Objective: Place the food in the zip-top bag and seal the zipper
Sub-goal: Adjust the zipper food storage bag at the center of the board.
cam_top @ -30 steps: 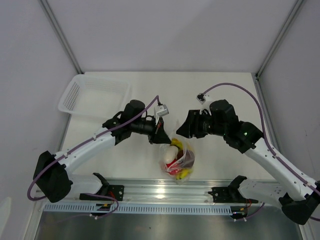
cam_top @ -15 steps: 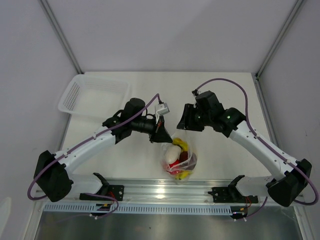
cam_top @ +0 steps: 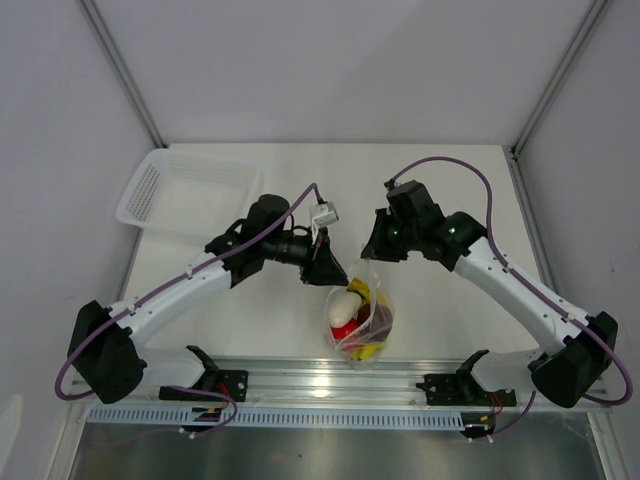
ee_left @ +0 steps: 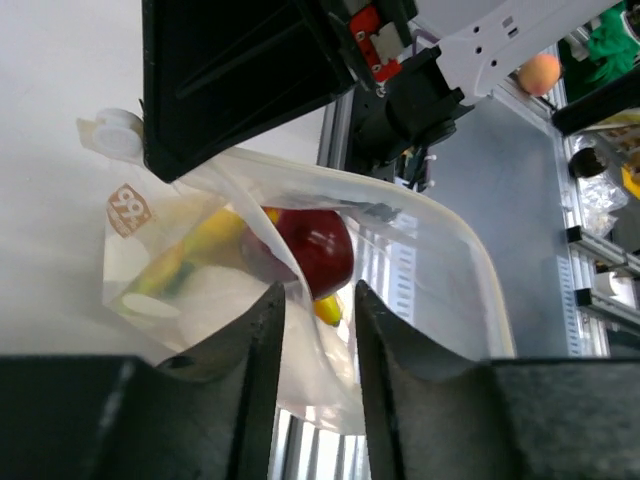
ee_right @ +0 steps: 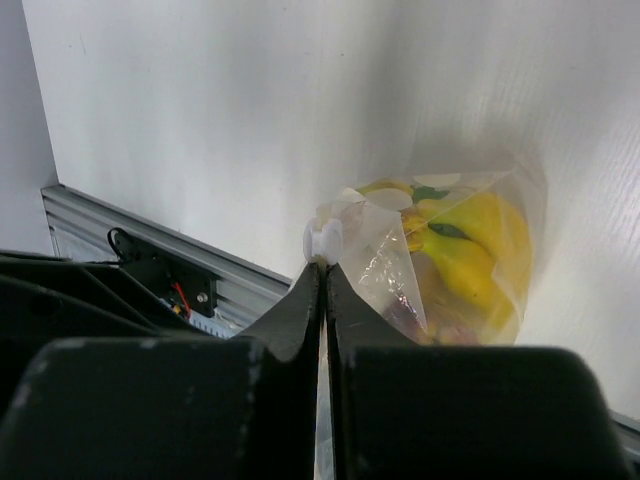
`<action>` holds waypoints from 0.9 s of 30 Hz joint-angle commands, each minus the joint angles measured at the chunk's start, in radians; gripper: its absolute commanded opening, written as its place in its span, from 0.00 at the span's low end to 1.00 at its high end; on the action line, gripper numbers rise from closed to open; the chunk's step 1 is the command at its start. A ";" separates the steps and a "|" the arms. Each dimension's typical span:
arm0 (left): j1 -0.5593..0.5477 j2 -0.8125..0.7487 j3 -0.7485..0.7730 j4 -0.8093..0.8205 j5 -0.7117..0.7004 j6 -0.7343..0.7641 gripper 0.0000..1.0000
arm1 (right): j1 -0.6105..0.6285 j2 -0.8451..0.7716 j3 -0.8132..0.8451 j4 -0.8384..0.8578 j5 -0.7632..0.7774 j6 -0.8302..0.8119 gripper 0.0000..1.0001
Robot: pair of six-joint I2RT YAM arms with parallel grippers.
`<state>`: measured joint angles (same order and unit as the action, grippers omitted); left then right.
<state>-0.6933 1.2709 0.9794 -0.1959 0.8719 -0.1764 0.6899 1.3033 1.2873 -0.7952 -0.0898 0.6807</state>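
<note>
Where bag (cam_top: 381,308) rests — white table (cam_top: 340,175), grey walls (cam_top: 330,70).

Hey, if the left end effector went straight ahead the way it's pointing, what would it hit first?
Probably the bag: its clear film already runs into the gap between the fingers of the left end effector. The apple sits just behind that film, inside the bag. Depth is hard to judge here.
</note>
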 commanded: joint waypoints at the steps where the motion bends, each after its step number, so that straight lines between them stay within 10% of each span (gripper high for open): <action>1: -0.011 -0.054 0.030 0.084 -0.003 -0.052 0.40 | 0.002 -0.025 0.030 -0.001 0.048 0.042 0.00; 16: -0.302 -0.018 0.219 -0.046 -0.712 -0.172 0.98 | 0.039 -0.108 0.040 -0.041 0.314 0.307 0.00; 27: -0.543 0.099 0.265 -0.071 -1.323 -0.270 1.00 | 0.042 -0.148 0.015 -0.045 0.358 0.404 0.00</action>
<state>-1.2018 1.3331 1.1881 -0.2455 -0.2039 -0.3813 0.7273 1.1915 1.2869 -0.8478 0.2134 1.0237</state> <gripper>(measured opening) 0.994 0.008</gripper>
